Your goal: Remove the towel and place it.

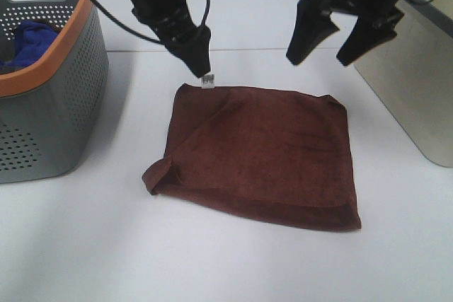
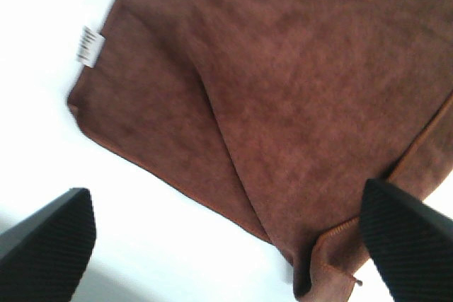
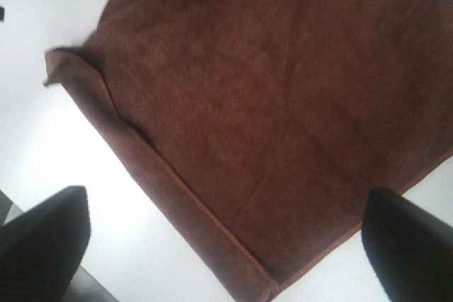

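Observation:
The dark reddish-brown towel (image 1: 258,153) lies flat on the white table, with its near-left corner folded over and a white barcode tag (image 1: 208,81) at its far-left corner. My left gripper (image 1: 200,61) hovers well above that tagged corner. The left wrist view shows the left gripper (image 2: 226,245) open and empty, with the towel (image 2: 283,90) and tag (image 2: 89,45) below. My right gripper (image 1: 322,54) hangs open and empty above the towel's far-right edge. The right wrist view shows the right gripper (image 3: 226,245) with its fingers spread wide over the towel (image 3: 269,104).
A grey perforated basket (image 1: 64,104) with an orange rim stands at the left and holds a blue cloth (image 1: 28,40). A beige bin (image 1: 417,83) stands at the right edge. White table (image 1: 212,259) lies in front of the towel.

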Robot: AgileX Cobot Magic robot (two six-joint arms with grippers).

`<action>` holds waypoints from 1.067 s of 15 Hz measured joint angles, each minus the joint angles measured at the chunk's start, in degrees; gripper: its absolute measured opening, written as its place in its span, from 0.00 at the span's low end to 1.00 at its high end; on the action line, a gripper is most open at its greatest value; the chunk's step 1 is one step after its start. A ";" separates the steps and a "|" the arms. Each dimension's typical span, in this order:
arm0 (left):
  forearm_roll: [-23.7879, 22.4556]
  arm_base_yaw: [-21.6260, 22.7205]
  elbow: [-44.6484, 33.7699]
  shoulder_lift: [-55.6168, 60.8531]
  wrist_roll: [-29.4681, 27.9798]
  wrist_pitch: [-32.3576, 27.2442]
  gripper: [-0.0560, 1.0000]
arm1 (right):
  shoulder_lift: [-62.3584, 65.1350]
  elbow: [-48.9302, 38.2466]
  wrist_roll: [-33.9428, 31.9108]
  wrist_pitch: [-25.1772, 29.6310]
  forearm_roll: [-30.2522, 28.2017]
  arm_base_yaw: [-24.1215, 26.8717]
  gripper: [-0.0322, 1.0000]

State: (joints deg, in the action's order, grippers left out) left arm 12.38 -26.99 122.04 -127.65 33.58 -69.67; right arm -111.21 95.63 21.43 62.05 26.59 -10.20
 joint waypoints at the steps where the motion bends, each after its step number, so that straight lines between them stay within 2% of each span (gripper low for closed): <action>1: -0.46 0.00 2.35 1.03 -2.01 -0.06 0.96 | 0.69 3.04 -2.29 0.06 -0.29 0.00 0.93; 3: -4.47 -0.06 7.62 2.52 -7.51 -0.17 0.96 | 2.06 8.88 -7.73 0.11 -3.67 0.00 0.93; 5: -12.38 0.46 9.51 4.81 -14.38 -0.23 0.96 | 3.95 12.55 -12.32 0.23 -8.77 0.40 0.93; 7: -15.76 3.32 9.63 7.45 -20.68 -0.23 0.96 | 5.90 14.04 -15.70 0.29 -11.52 3.78 0.93; 10: -16.39 8.82 9.74 11.06 -25.15 -0.29 0.96 | 8.31 14.04 -16.79 0.29 -12.26 10.66 0.93; 13: -16.39 17.02 9.74 15.07 -27.04 -0.29 0.96 | 12.09 12.26 -15.81 0.29 -13.41 18.74 0.93; 14: -16.39 22.00 9.74 17.65 -28.65 -0.29 0.96 | 15.47 8.37 -14.84 0.29 -14.78 21.31 0.93; 16: -16.10 25.84 6.53 21.66 -29.28 -0.29 0.96 | 19.54 3.78 -14.04 0.29 -15.93 21.43 0.93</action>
State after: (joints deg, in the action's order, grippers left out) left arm -3.72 -1.15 128.57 -106.00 4.30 -69.96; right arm -91.67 99.41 7.39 62.34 10.66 11.23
